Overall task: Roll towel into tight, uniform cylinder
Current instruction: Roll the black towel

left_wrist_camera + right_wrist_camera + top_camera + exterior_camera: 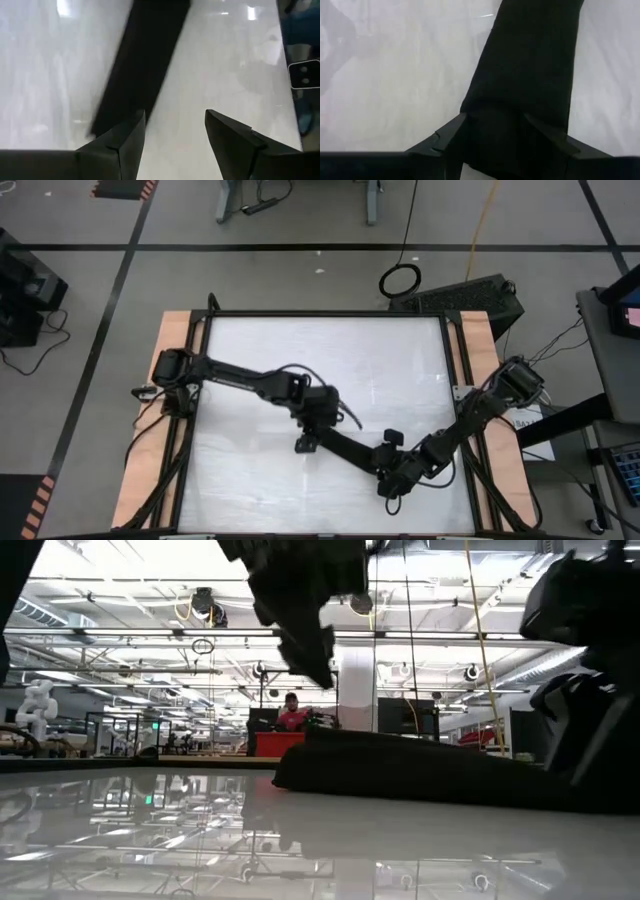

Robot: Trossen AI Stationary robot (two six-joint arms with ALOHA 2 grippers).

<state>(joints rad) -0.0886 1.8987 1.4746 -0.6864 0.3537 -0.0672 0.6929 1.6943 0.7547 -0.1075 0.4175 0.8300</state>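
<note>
While the towel (350, 448) lies as a long, narrow black band across the middle of the desk (260, 350), between my two arms, my right hand (492, 132) sits at one end with its fingers only partly open, gripping the cloth between them. My left hand (175, 135) hovers open just above the other end, the band running beside one finger (122, 137). Soft and limp, the cloth will probably sag and slide on the glossy surface, so I judge the end edges the best places to grip.
</note>
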